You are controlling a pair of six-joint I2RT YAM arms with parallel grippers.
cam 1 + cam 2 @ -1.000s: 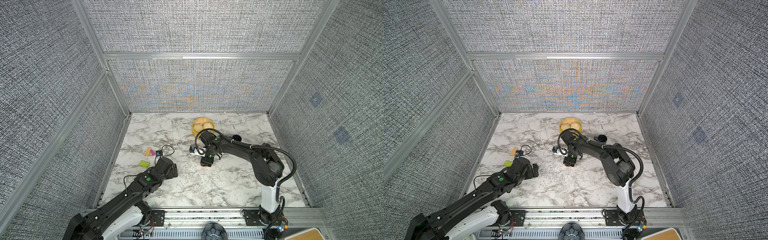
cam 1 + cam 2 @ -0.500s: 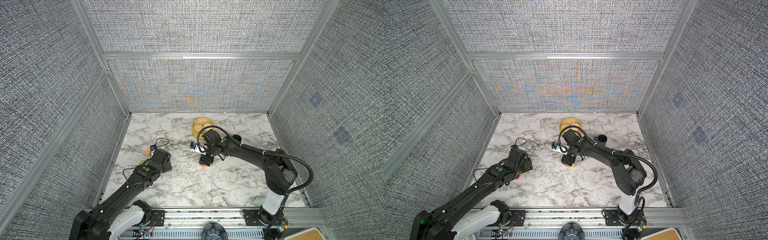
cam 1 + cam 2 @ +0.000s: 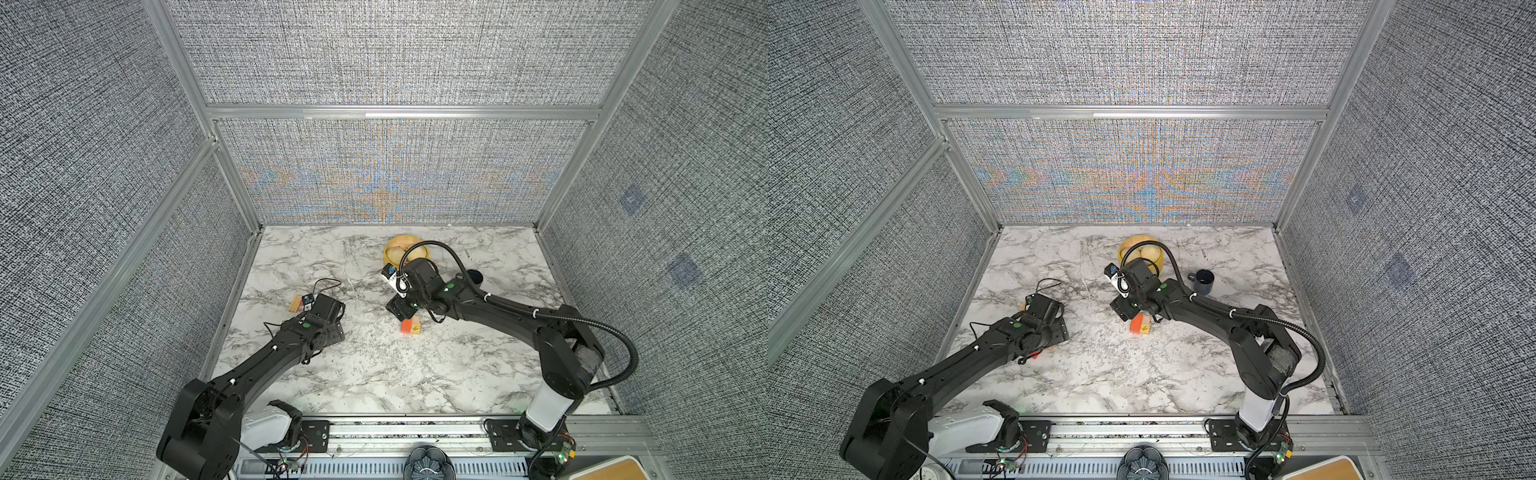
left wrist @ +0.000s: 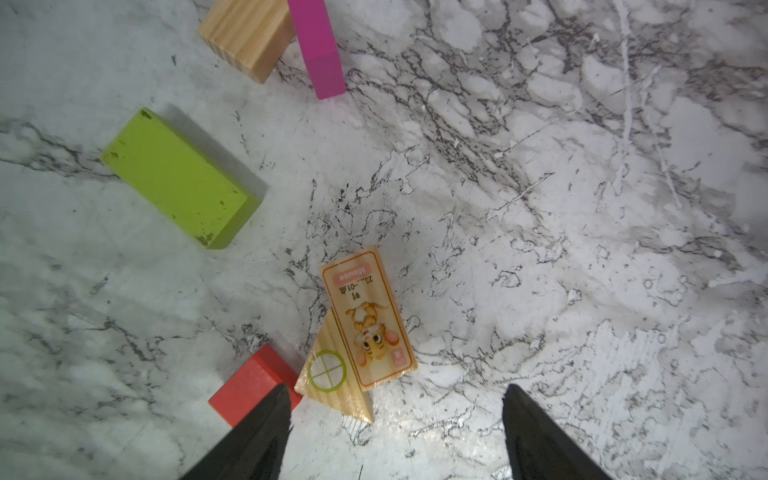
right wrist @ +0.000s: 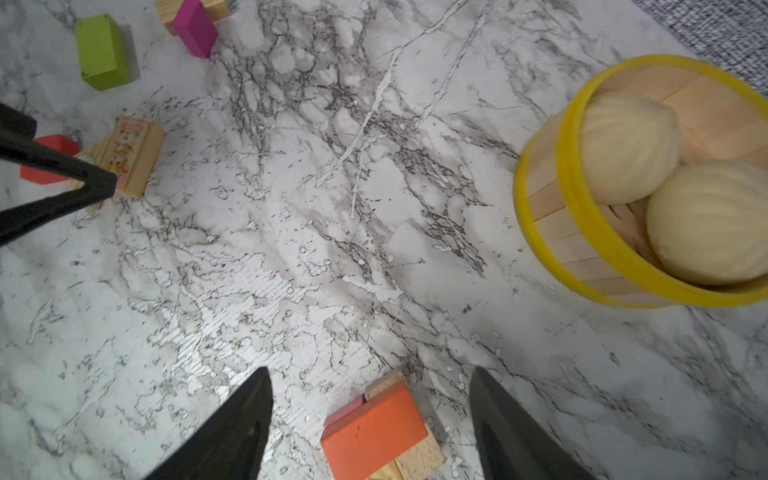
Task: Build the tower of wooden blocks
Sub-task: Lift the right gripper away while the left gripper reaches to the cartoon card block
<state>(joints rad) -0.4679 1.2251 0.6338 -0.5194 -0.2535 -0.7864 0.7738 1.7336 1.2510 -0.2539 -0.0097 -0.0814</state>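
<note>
The tower [image 3: 410, 325] [image 3: 1140, 323] is a short stack at the table's middle, with an orange slab [image 5: 374, 432] on top and tan and pink blocks under it. My right gripper [image 5: 370, 380] hangs open just above and behind it, touching nothing. Loose wood blocks lie on the left: a lime slab [image 4: 178, 178], a pink slab [image 4: 318, 45], a tan block [image 4: 245, 37], a tan picture slab [image 4: 368, 320], a tan wedge [image 4: 332, 378] and a red block [image 4: 253, 386]. My left gripper [image 4: 397, 399] is open over them, one finger above the red block.
A yellow steamer basket [image 5: 540, 232] with buns stands at the back, close to my right wrist. A dark mug [image 3: 1202, 281] sits to its right. In both top views my left arm covers most of the loose blocks; the tan block [image 3: 296, 304] shows, and in the right one a bit of the red block too.
My right gripper has drawn back from the tower, which now shows with the orange slab on top. My left arm has swung farther back over the loose blocks, covering the pink and lime ones.
</note>
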